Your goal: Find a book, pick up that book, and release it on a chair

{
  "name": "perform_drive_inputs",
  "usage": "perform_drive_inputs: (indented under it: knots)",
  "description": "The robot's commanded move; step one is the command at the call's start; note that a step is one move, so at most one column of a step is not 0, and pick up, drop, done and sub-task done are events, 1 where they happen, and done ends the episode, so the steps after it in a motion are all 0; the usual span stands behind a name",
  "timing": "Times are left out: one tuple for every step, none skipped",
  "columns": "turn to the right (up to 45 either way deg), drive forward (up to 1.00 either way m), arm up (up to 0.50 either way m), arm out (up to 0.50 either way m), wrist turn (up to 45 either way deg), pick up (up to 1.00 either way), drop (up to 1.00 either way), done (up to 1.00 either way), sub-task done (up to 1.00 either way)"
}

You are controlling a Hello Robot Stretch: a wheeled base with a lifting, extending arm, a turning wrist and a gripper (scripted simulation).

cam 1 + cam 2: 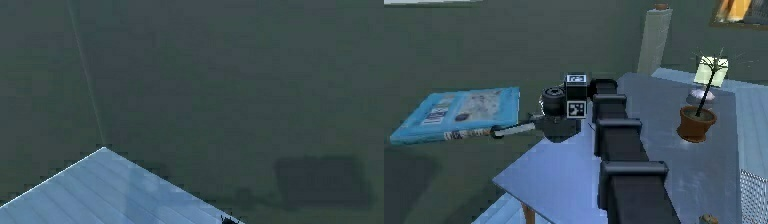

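Gripper (504,129) holds blue book (459,113) in air, just beyond table (556,170) edge; jaw state: cannot tell.

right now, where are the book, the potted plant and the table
book (454,115), arm side view, middle of its blue cover
potted plant (696,123), arm side view, on the brown pot
table (559,170), arm side view, bare part of its top

Arm (629,170), table (554,175) cut off at btm; book (459,112) print too small.
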Motion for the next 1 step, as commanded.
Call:
perform_drive_inputs:
  knots:
    - [0.0, 0.00, 0.00, 0.00, -45.0, 0.00, 0.00, 0.00, 0.00]
